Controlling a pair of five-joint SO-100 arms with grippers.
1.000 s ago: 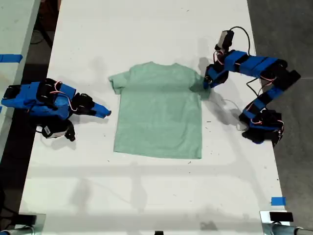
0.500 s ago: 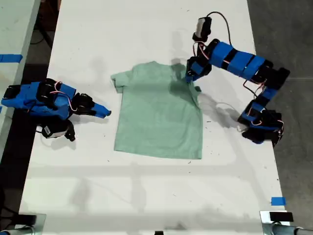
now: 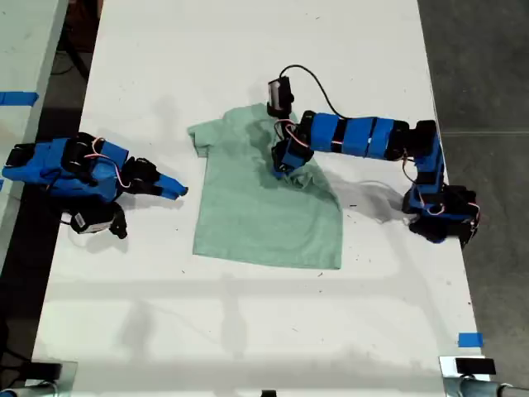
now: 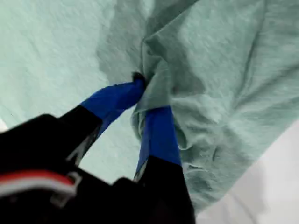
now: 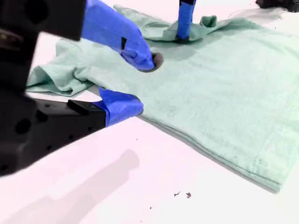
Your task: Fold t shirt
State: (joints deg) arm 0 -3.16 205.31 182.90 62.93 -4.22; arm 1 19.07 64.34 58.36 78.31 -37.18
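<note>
My first gripper [image 4: 142,95], fingers clamped on a shirt [image 3: 264,207] sleeve, is carrying it inward; second gripper [image 5: 140,84] idling, fingers apart; most folds remaining.

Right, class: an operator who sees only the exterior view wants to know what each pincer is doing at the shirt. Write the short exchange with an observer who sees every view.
Operator: Has my first pincer really caught the pale mint-green short-sleeved fabric t-shirt?
Observer: Yes. The first wrist view shows its blue fingers shut on a bunched fold of the cloth.
Operator: And my second pincer?
Observer: The second wrist view shows it open, with nothing between its fingers.
</note>
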